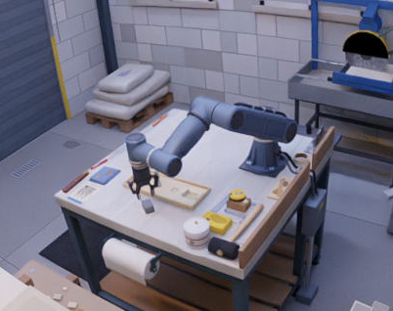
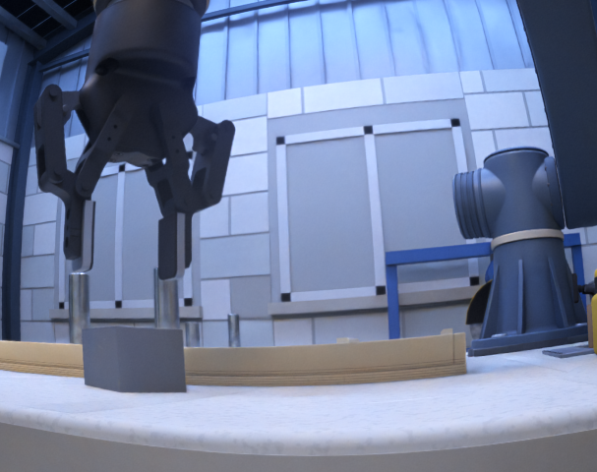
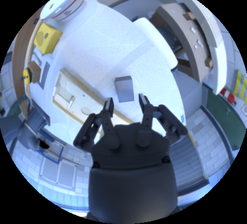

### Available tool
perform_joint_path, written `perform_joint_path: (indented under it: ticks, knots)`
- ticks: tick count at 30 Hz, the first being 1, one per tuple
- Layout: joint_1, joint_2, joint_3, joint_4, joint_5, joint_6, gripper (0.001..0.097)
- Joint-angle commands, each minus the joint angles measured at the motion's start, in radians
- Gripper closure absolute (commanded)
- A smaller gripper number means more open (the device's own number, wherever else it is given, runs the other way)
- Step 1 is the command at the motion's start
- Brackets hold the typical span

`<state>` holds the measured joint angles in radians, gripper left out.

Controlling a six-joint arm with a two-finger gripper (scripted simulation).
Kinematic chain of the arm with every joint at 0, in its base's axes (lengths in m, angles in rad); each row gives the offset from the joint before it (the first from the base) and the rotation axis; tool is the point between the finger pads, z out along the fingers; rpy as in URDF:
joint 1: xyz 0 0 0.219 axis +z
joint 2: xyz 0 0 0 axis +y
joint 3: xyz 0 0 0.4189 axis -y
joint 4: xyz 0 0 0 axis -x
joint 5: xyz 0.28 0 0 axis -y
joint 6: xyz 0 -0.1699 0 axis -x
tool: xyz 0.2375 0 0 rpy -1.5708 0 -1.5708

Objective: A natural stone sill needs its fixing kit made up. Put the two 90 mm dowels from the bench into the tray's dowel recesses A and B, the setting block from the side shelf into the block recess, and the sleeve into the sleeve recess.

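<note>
Near the bench's front-left edge lies the flat wooden tray (image 1: 168, 189) (image 2: 268, 355) (image 3: 80, 99), and a grey setting block (image 1: 147, 206) (image 2: 134, 358) (image 3: 124, 89) sits on the benchtop just in front of it, apart from the tray. My gripper (image 1: 142, 188) (image 2: 128, 266) (image 3: 126, 105) hangs open above the block and holds nothing. Metal dowels (image 2: 79, 305) stand upright behind the tray's near rim. A round recess (image 3: 86, 110) and a rectangular recess (image 3: 70, 101) show in the tray. I cannot pick out the sleeve.
Behind the work stands my arm's base (image 1: 263, 156). To the right lie a yellow box (image 1: 218, 222), a white tub (image 1: 196, 232), a tape measure on a wooden block (image 1: 238, 199) and a mallet (image 1: 233, 234). A blue pad (image 1: 105, 175) lies left of the tray.
</note>
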<state>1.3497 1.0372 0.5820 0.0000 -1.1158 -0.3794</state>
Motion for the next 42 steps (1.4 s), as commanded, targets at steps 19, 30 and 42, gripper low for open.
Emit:
perform_joint_path:
  ticks: [19,30,42]
  knots:
    - [0.000,-0.001,0.001,0.001,0.000,-0.004,0.0381]
    - [-0.002,0.000,0.001,0.001,0.002,-0.002,0.0381]
    - [-0.002,0.010,-0.006,0.000,0.019,-0.002,0.0381]
